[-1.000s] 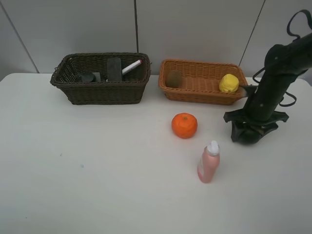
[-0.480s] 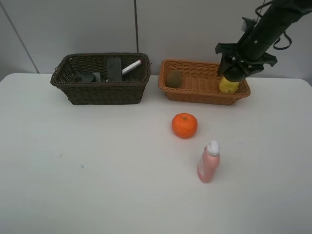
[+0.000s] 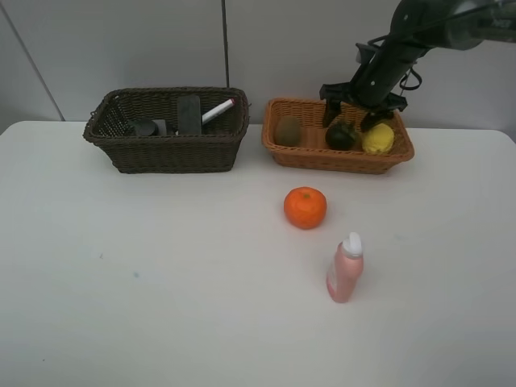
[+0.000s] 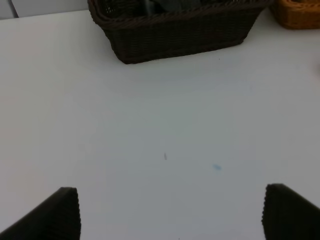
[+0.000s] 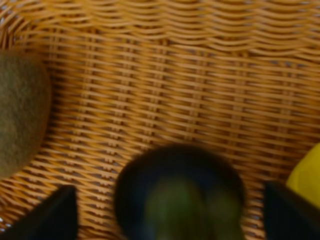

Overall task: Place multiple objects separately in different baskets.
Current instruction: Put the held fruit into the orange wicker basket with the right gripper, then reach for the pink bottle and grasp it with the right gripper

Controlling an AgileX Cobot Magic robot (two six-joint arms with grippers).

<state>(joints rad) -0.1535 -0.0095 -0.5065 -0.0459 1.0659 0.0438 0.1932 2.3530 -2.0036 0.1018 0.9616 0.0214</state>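
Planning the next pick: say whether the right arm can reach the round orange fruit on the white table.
Probably yes: the orange fruit lies in the open in front of the tan wicker basket where the right gripper hovers open; nothing stands between.

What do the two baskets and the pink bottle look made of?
Dark brown basket: woven wicker or rattan-like strands, matte; weave ridges show. Orange-tan basket: same weave, slightly glossy, possibly plastic. Pink bottle: likely plastic, with a smooth moulded surface.

The white table bears dark basket, tan basket, orange and pink bottle.
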